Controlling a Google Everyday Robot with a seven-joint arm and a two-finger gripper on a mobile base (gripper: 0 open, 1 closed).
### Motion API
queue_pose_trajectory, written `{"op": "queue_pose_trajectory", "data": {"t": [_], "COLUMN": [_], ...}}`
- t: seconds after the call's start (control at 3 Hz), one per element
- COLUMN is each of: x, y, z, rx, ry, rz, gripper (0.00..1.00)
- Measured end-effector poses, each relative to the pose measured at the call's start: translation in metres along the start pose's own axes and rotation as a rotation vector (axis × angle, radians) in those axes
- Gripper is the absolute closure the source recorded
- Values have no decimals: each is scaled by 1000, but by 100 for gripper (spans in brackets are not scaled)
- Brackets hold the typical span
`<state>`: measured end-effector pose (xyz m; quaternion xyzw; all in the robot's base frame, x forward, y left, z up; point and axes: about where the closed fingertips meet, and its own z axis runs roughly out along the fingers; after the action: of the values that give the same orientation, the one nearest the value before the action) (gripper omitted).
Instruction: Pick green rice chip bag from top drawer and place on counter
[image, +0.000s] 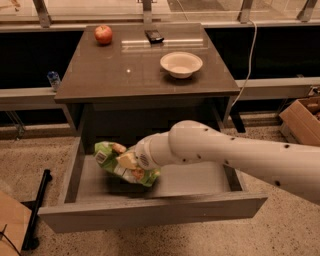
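Camera view: the smooth white arm reaches in from the right, its gripper (129, 161) clamped on the crinkly green rice chip bag (106, 156), held tilted over the flat grey top drawer (150, 212), centre-left. Up top, the glossy counter (115, 75) carries a round cream bowl (181, 64) and a red apple (103, 34).
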<state>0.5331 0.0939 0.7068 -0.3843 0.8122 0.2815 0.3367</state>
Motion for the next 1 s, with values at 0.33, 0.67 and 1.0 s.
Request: {"op": "queue_pose_trajectory", "data": {"t": [0.33,0.67,1.0], "x": [-40,-97,-148], "y": [-20,-41,-80], "z": [-63,-130,-168], "rx": [26,97,184], "ry": [-73,-85,-80], "rz": [-98,-245,-353], "gripper": [100,100,100]}}
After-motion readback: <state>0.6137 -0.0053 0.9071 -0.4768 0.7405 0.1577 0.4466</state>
